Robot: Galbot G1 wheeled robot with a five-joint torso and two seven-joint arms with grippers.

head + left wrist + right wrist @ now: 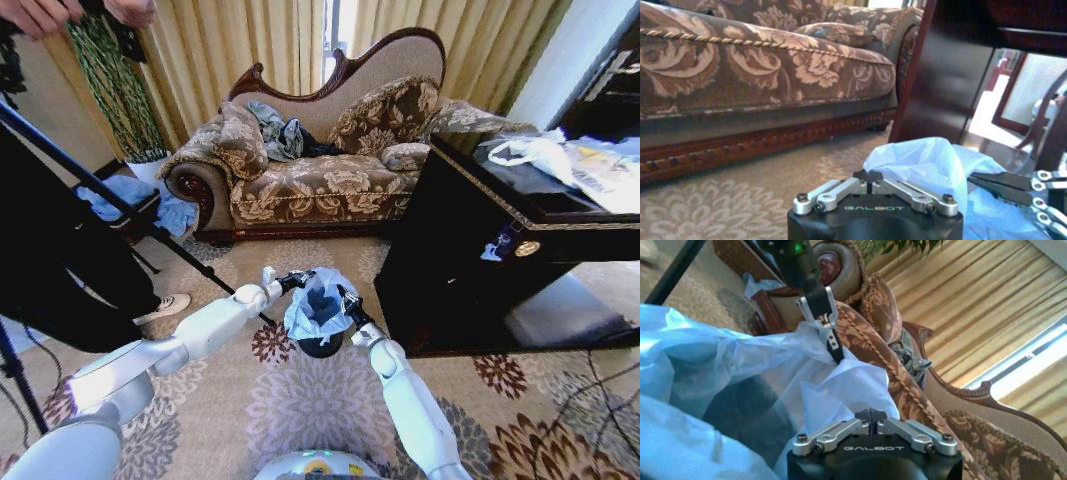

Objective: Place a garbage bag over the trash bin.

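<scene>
While the garbage bag drapes the trash bin at lower centre of the head view, the 2 grippers pinch opposite edges: left gripper closed on its left rim, right gripper closed right, equally near, bin directly beneath.

Daylight enters through the window behind the curtains, top centre of the head view, leaving the room unevenly bright. That view bows strongly at its edges. The dark cabinet on the right stays shadowed. Both wrist views look soft, with blown highlights at their right sides.
</scene>
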